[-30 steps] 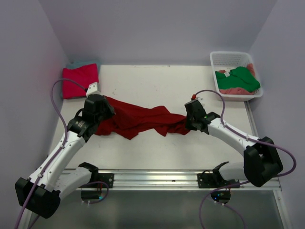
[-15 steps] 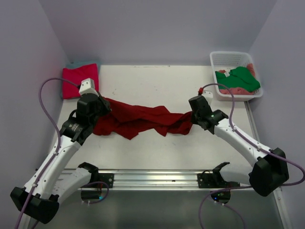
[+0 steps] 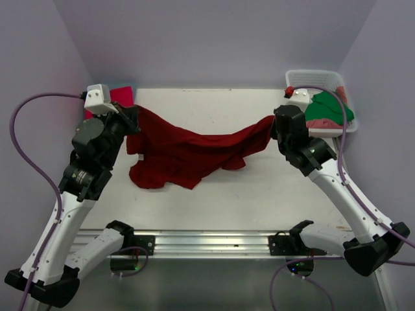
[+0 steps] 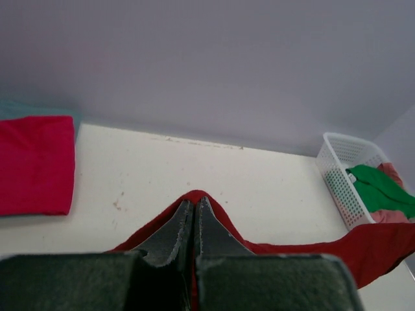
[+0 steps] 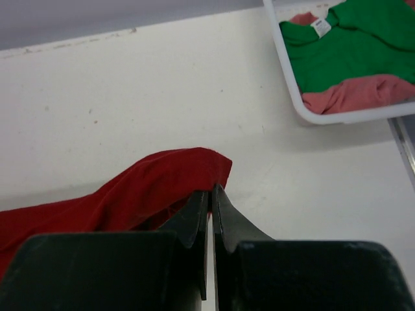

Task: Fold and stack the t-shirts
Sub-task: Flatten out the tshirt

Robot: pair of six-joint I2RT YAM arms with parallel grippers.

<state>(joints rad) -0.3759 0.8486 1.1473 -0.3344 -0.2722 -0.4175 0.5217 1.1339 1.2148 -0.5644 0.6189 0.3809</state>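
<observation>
You held the dark red shirt (image 3: 188, 152) unfolded, left gripper (image 4: 194, 204) and right gripper (image 5: 211, 191) both clenched on it. Magenta shirt (image 4: 32, 162) lay folded upper left; green shirt (image 3: 331, 110) sat in the basket (image 3: 305, 76).

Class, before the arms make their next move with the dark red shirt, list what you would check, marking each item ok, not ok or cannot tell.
1. Left gripper shut on the dark red t-shirt: ok.
2. Right gripper shut on its opposite end: ok.
3. Shirt stretched flat between them: not ok, the middle sags and the cloth is bunched.
4. Which edge is gripped, hem or shoulders: cannot tell.
5. Folded magenta-pink t-shirt lies apart from the held shirt: ok.
</observation>
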